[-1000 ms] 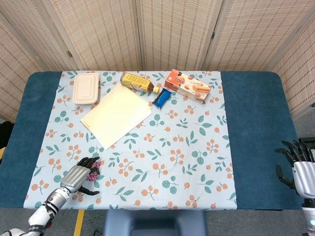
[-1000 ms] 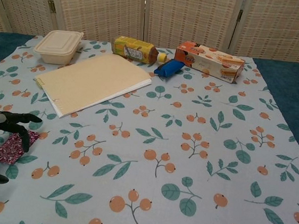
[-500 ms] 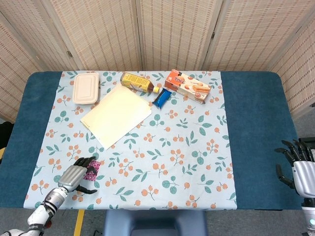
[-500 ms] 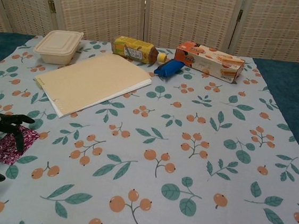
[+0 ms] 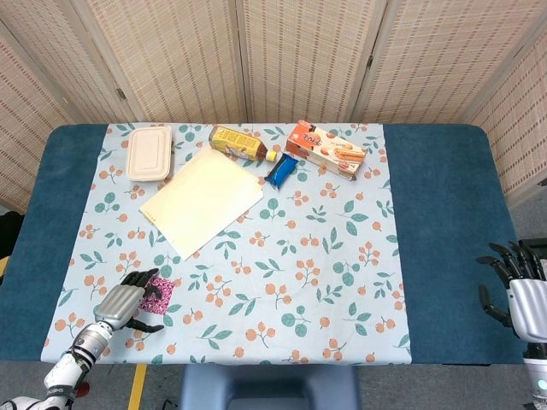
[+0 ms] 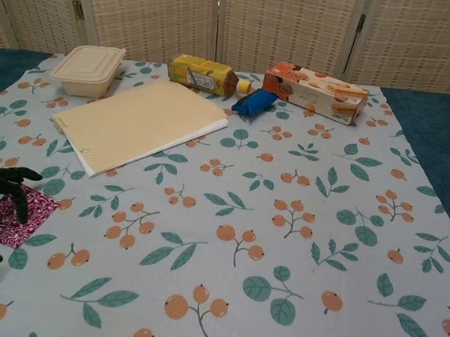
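In the head view, the left hand (image 5: 122, 302) is seen at the near left corner of the floral tablecloth (image 5: 325, 256), its dark fingers spread and released, lying over the left edge of a small magenta patterned square of fabric that rests flat on the cloth. Nothing is grasped by it. The right hand (image 5: 515, 287) is seen well apart at the far right, beyond the blue table edge (image 5: 444, 222), with fingers spread and nothing held. At the far side of the cloth are seen a beige lidded food container (image 5: 149, 154), a large cream paper pad (image 5: 202, 199), a yellow-labelled bottle lying on its side (image 5: 239, 143), a blue wrapped bar (image 5: 283, 171) and an orange biscuit box (image 5: 326, 149).

In the chest view, only the fingers (image 6: 6, 182) of the left hand are shown at the left edge, arched above the magenta fabric (image 6: 15, 215), whose far left part is hidden beneath them. Whether the fingertips touch it cannot be told. The pad (image 6: 141, 122) lies well apart, further back.
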`<state>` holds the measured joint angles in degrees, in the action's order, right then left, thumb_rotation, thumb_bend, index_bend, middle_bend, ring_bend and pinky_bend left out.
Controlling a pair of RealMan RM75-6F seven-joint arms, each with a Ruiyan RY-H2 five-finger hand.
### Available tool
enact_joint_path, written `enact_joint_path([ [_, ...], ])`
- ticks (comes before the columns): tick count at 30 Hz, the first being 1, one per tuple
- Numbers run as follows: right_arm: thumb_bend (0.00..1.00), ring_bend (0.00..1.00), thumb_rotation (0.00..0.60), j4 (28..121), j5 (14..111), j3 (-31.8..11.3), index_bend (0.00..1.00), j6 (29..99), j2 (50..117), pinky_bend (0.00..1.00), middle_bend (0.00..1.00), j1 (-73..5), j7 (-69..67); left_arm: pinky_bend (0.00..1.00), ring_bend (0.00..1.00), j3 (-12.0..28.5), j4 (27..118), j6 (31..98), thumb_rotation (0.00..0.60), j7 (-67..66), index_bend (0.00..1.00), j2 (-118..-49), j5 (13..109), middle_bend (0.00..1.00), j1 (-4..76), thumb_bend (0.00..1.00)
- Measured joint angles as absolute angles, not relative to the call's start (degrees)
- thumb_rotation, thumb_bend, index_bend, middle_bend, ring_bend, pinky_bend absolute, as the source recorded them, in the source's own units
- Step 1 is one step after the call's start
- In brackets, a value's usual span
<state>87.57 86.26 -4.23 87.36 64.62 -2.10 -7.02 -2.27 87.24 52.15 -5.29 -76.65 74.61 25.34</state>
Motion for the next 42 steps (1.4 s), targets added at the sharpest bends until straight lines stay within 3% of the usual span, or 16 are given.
enact_joint_path([
  [23,0.5,0.06,0.6,87.69,86.32,-4.4,0.3,87.49,64.77,0.0,0.18,-2.23,-6.94,0.0,0.0,-0.5,85.14,52.81,0.419,-3.82,0.37,-74.44,68.19,0.0,23.6,0.09],
  [42,0.5,0.05,0.6,86.08,85.84,-4.3,0.3,87.68,65.15,0.0,0.18,-1.72,-8.65,0.0,0.0,-0.84,90.65,52.56,0.42,-9.32,0.36,-76.05,71.89,0.0,25.8,0.09],
])
